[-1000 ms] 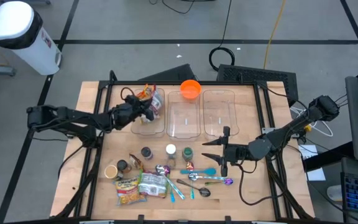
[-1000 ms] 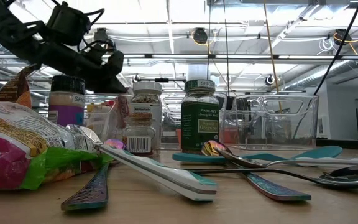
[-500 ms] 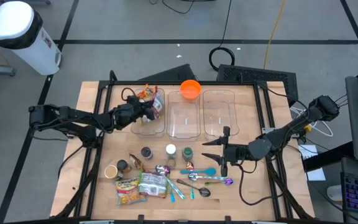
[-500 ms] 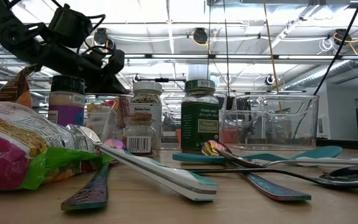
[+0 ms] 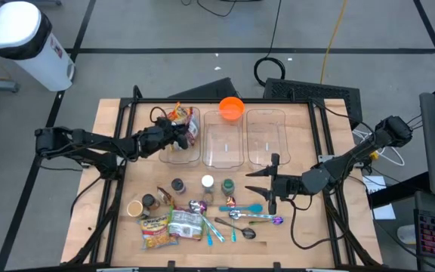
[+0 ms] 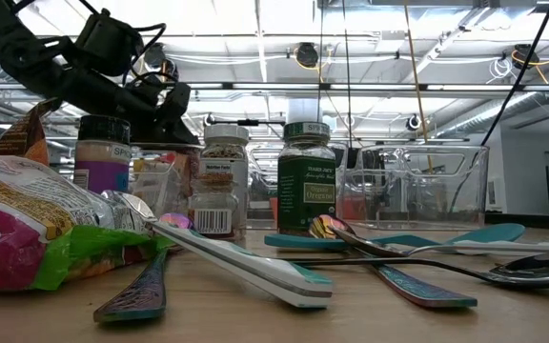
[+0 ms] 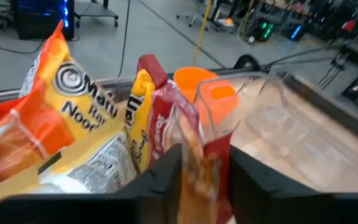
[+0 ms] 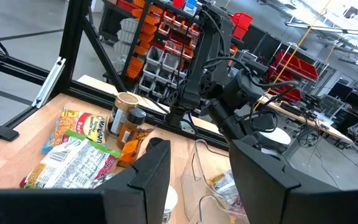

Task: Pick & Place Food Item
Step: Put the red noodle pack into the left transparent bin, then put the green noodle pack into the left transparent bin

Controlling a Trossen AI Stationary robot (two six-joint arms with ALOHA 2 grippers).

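Observation:
My left gripper (image 5: 181, 133) reaches level over the left clear bin (image 5: 178, 156), and its fingers stand apart on either side of a red and yellow snack packet (image 7: 166, 106). The packet stands on edge inside that bin (image 5: 192, 126). An orange noodle packet (image 7: 55, 118) stands in the bin's far left corner, beside the red one. My right gripper (image 5: 270, 186) hovers open above the table's right half, with nothing between its fingers (image 8: 151, 177). My left gripper has the red packet's upper near edge (image 7: 194, 155) between its two fingers (image 7: 163, 177), coming level from the table's left. The packet is blurred there, and I cannot tell whether either finger touches it.
Two more clear bins (image 5: 225, 142) (image 5: 266, 137) and an orange bowl (image 5: 231, 108) stand at the far side. Spice jars (image 5: 208, 182), a cup (image 5: 134, 208), snack packets (image 5: 174, 227) and several spoons (image 5: 244, 217) fill the near middle.
My left gripper has turned slightly above the left bin while staying in place. My right arm has kept still.

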